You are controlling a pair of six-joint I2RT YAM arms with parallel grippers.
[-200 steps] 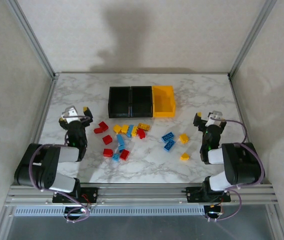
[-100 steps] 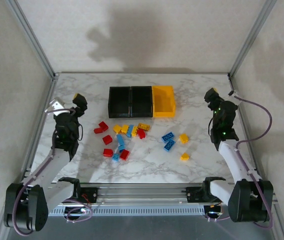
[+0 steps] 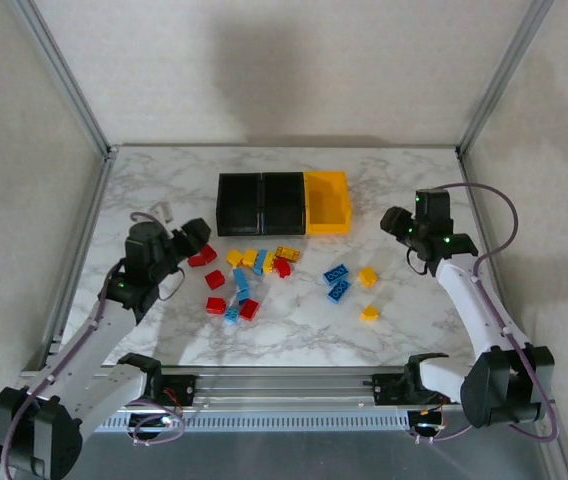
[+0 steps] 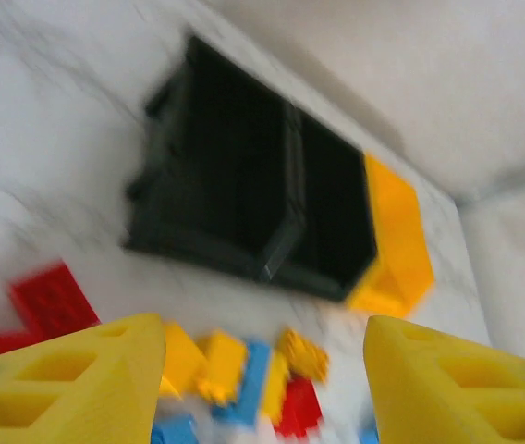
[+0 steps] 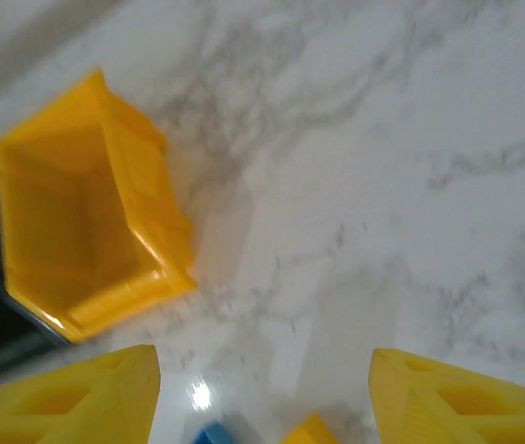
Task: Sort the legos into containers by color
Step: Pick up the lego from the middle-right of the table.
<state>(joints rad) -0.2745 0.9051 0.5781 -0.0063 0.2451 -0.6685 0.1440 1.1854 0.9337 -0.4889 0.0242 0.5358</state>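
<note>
Left wrist view: my left pincer (image 4: 262, 370) is spread, its two yellow fingertips (image 4: 68, 379) standing wide apart with nothing between them. Just ahead of the gap lies a blurred jumble of yellow, blue and red legos (image 4: 221, 365). A red brick (image 4: 54, 296) lies just beyond the left fingertip. Farther ahead stand the containers, two black bins (image 4: 235, 245) with a yellow bin (image 4: 396, 236) joined at their right end.

In the right wrist view, my right pincer (image 5: 262, 393) is also spread and holds nothing. Close to the gap I see the corner of a blue brick (image 5: 212, 435) and of a yellow brick (image 5: 313, 430). Ahead and to the left is the yellow bin (image 5: 147, 176), its open top facing me, on the marble table (image 5: 383, 185).

In the top external view, the left pincer (image 3: 196, 236) is just beside two red bricks (image 3: 202, 256), with the main scatter of legos to its right and the black bins (image 3: 240, 228) beyond. The right pincer (image 3: 394, 222) is near the yellow bin's (image 3: 329, 226) right side. Two blue bricks (image 3: 337, 280) and two yellow bricks (image 3: 367, 276) lie nearer the arm bases.
</note>
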